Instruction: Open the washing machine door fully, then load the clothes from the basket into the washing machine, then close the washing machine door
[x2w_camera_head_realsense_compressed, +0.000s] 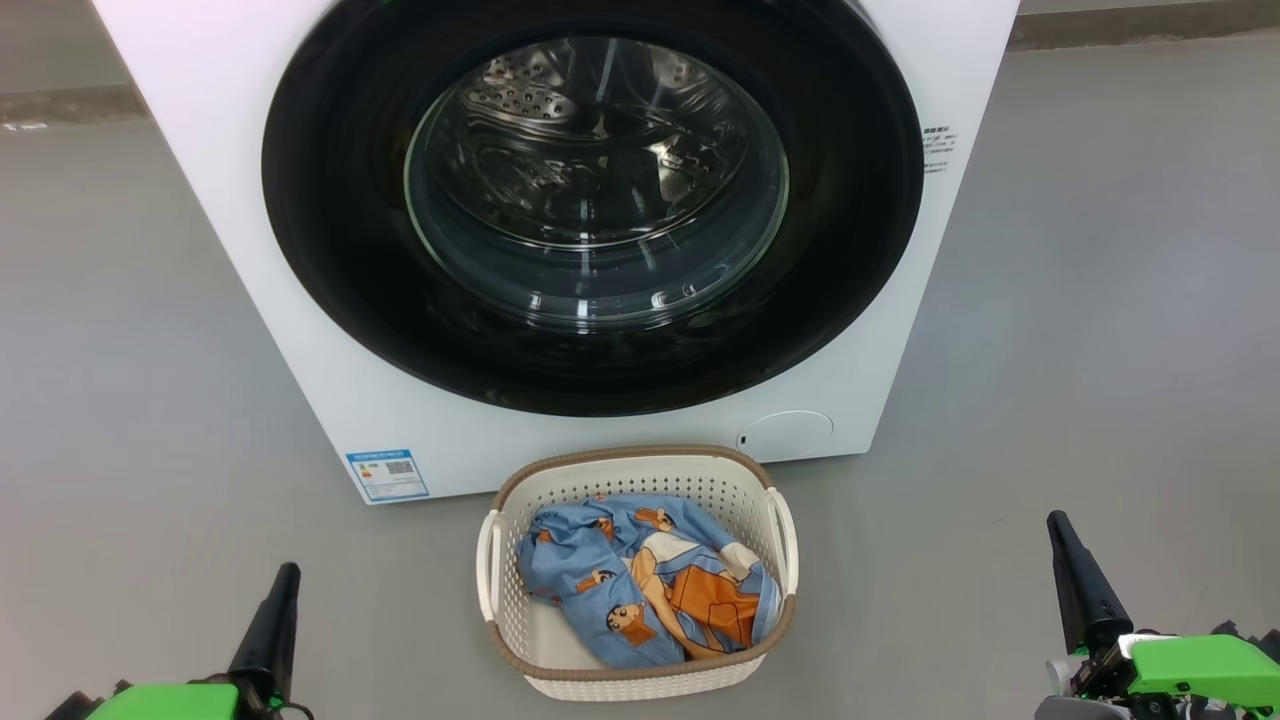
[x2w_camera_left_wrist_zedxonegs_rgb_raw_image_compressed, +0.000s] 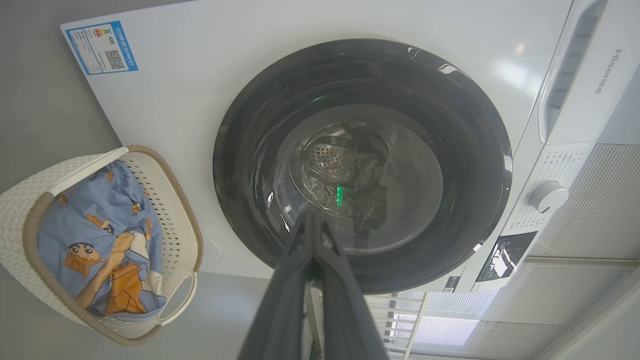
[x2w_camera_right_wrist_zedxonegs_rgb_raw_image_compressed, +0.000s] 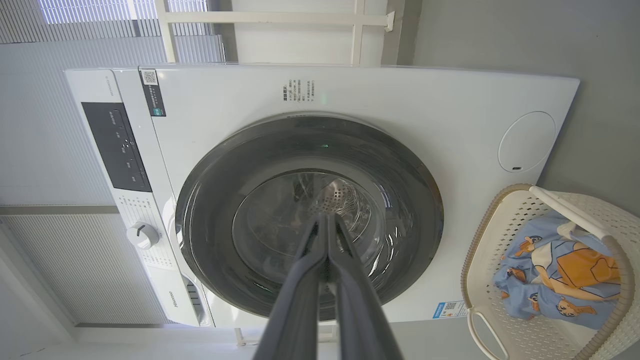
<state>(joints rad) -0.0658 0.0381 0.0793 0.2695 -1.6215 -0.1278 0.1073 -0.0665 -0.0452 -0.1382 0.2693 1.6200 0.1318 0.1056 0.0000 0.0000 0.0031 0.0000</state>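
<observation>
The washing machine (x2w_camera_head_realsense_compressed: 450, 450) stands on the grey floor (x2w_camera_head_realsense_compressed: 1100, 350) with its round black door (x2w_camera_head_realsense_compressed: 590, 200) shut flush against the white front, the steel drum visible through the glass. A blue sticker (x2w_camera_head_realsense_compressed: 387, 474) with a QR code sits low on the front, its print too small to read, and the left wrist view shows "Hisense" (x2w_camera_left_wrist_zedxonegs_rgb_raw_image_compressed: 607, 71) on the drawer beside a white knob (x2w_camera_left_wrist_zedxonegs_rgb_raw_image_compressed: 548, 196). The cream basket (x2w_camera_head_realsense_compressed: 700, 490) rests on the floor just in front of the machine, with the blue cartoon-print clothes (x2w_camera_head_realsense_compressed: 640, 590) bundled inside. The left end effector (x2w_camera_head_realsense_compressed: 288, 580) and the right end effector (x2w_camera_head_realsense_compressed: 1060, 525) are well apart either side of the basket, both clenched and grasping nothing
</observation>
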